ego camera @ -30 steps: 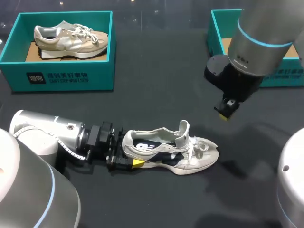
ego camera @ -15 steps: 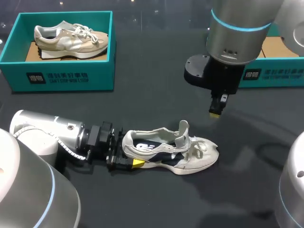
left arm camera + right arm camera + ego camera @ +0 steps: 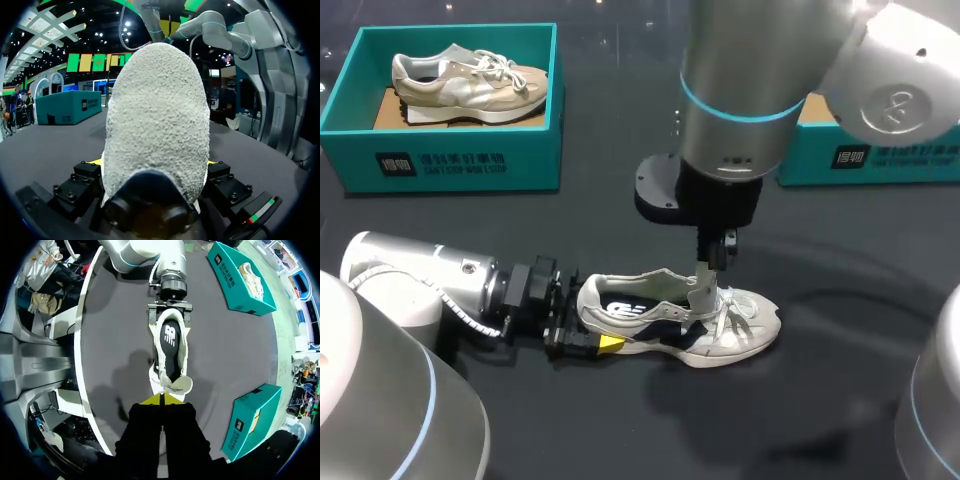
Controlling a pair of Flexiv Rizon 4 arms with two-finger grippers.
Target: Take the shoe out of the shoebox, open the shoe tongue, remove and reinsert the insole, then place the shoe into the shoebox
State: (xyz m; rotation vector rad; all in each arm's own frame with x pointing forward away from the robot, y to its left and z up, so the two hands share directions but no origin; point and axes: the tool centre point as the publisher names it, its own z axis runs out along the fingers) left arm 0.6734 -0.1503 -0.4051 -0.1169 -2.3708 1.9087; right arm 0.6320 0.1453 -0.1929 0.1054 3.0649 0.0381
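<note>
Right gripper point(image 3: 716, 264) swung in from the right, now just above the upright tongue point(image 3: 705, 281), fingers pressed together, holding nothing. Left gripper point(image 3: 592, 325) clamps the heel of the shoe point(image 3: 720, 335), which sits on the table point(image 3: 620, 420).

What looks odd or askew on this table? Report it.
Only the shoe on the table: its tongue stands upright with loose laces, heel clamped in the left gripper. The right gripper hangs shut just above the tongue.
</note>
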